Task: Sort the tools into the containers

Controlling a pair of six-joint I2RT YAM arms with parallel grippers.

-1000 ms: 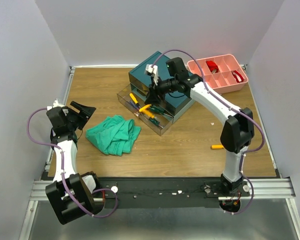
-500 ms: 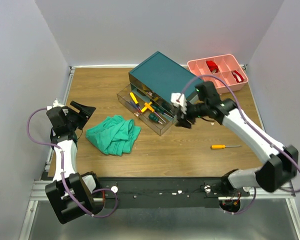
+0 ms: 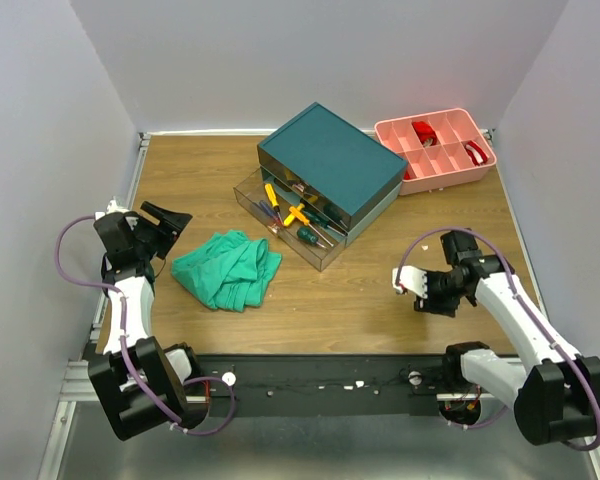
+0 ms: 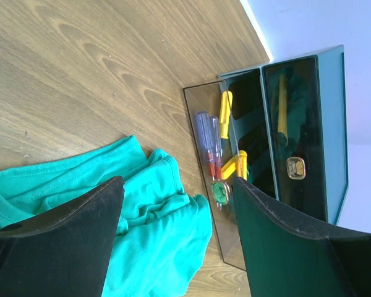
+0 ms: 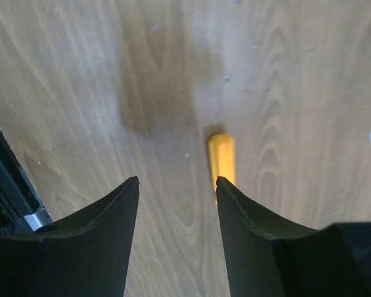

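By one tip of R jaws lies yellow screwdriver [image 5: 221, 158].

- left arm [image 3: 130, 310]: white plastic link shells, chunky black joint housings at its base and elbow
- right arm [image 3: 520, 312]: same build, white shells and black joint blocks
- thin purple cable [image 3: 58, 252]: loops off the left arm's wrist end and runs down along the links
- second purple cable [image 3: 411, 247]: same kind, arcs off the right arm's wrist
- left gripper [image 3: 172, 222]: black body, small white block at the wrist end
- right gripper [image 3: 428, 298]: black, with a white block beside it too
- left fingers [image 4: 62, 247]: matte black, broad, tapering, rounded inner edges
- right fingers [image 5: 80, 247]: same black, smooth shape
- screws and labels too small to tell
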